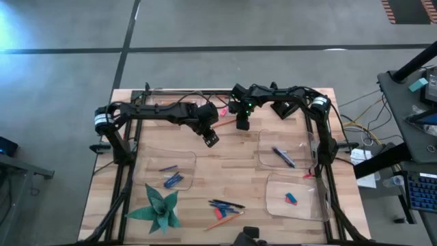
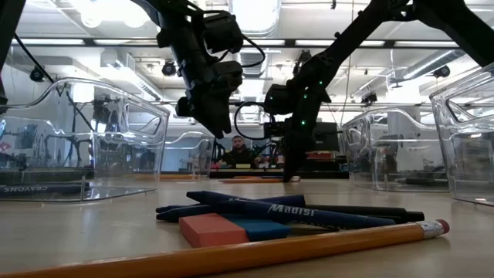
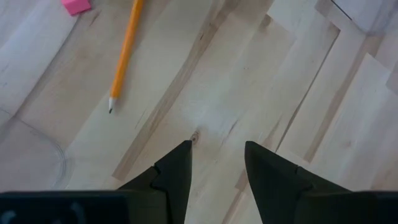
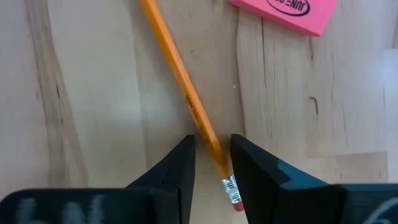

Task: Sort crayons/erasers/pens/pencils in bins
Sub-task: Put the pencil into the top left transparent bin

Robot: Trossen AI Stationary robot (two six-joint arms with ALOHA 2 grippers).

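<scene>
An orange pencil (image 4: 180, 74) lies flat on the wooden table at the far middle, with a pink eraser (image 4: 286, 12) beside it. My right gripper (image 4: 212, 155) is low over the pencil and open, one finger on each side of it near its eraser end. My left gripper (image 3: 216, 158) hangs open over bare wood just left of there. Its wrist view shows the same pencil (image 3: 124, 53) and pink eraser (image 3: 76, 6) farther off. Blue crayons (image 1: 171, 179) lie in the left bin (image 1: 184, 156), and pens (image 1: 283, 157) in a right bin (image 1: 263, 147). My right gripper comes from above, slanting down, and its fingers (image 4: 255, 168) straddle the pencil's shaft just short of the metal ferrule (image 4: 229, 185). The gap is wider than the pencil. The pencil lies on the table. I cannot tell whether a finger touches it.
Near the front edge lie loose pens (image 2: 285, 210), a red eraser (image 2: 212, 229) and another pencil (image 2: 309, 243). A green leafy plant (image 1: 160, 208) is at the front left. A front right bin (image 1: 273, 198) holds a blue eraser (image 1: 291, 199). People show in the room behind.
</scene>
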